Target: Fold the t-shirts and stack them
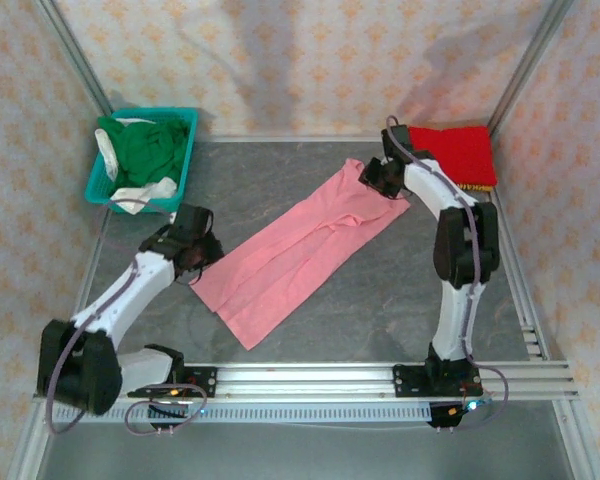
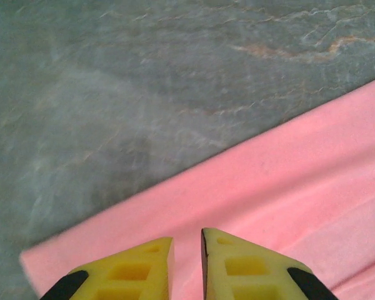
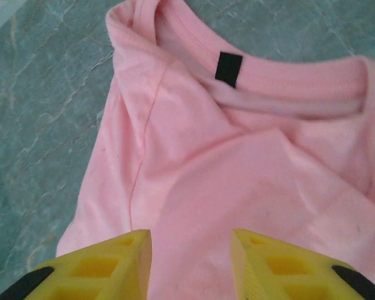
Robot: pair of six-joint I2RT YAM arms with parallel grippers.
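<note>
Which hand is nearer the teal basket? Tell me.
Left. The left hand is close by the teal basket, at the pink t-shirt's hem; the right hand is far off at its collar.

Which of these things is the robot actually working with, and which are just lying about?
For the job: pink t-shirt.
Just lying about: red t-shirt, green shirt, white shirt, teal basket, grey table.

We view the whole worktop from high above, its near edge at the frame's bottom. Both wrist cameras face down, close over the pink t-shirt, which all views share.
</note>
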